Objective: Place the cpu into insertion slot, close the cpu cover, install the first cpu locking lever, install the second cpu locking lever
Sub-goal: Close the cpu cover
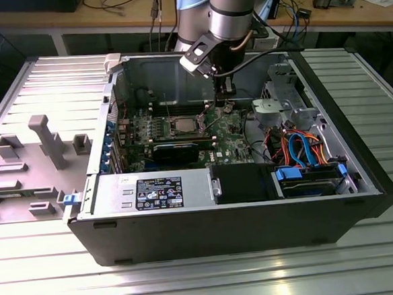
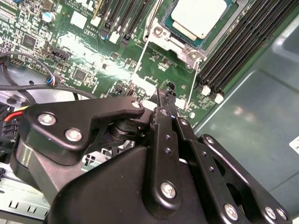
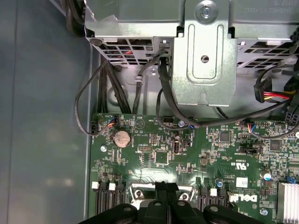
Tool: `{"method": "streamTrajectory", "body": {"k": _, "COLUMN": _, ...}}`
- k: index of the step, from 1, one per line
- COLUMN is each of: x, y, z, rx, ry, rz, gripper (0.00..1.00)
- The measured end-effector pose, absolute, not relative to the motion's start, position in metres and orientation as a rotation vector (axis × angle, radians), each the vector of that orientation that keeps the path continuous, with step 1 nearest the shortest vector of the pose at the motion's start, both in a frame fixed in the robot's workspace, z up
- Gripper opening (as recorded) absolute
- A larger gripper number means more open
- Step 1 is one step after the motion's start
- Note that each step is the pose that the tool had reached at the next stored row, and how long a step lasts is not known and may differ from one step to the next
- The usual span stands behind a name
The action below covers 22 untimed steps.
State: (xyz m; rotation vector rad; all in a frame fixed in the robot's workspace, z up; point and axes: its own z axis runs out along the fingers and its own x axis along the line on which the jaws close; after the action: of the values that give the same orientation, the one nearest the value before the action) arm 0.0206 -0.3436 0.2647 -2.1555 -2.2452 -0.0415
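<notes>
One robot arm reaches down into an open computer case [image 1: 360,170] lying on a ribbed metal desk [image 1: 192,283]. Its black pincer [image 2: 166,93] is narrow, fingers pressed together with nothing visible between them, hovering just above the green motherboard [image 3: 154,140]. The cpu [image 2: 201,16], a silver-topped square, sits in the insertion slot [image 1: 183,126], which lies to the exterior view's left of the pincer and slightly nearer. In the second wrist view, two thin wire locking levers [image 2: 141,60] run lengthwise from the slot's corners toward the fingertips, one on either side. A black-and-white sticker [image 1: 159,192] on the power supply carries print too small to make out.
</notes>
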Motion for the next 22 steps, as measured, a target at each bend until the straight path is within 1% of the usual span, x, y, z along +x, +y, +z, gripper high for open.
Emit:
{"method": "streamTrajectory", "body": {"k": 11, "x": 0.041, "y": -0.342, "z": 0.261, "rx": -2.156, "ry": -2.245, "rz": -0.042, "gripper": 0.11}}
{"method": "streamTrajectory", "body": {"k": 18, "x": 0.045, "y": -0.342, "z": 0.248, "rx": -2.156, "ry": -2.245, "rz": -0.042, "gripper": 0.11}}
{"method": "streamTrajectory", "body": {"k": 22, "x": 0.045, "y": -0.342, "z": 0.248, "rx": -2.156, "ry": -2.245, "rz": -0.041, "gripper": 0.11}}
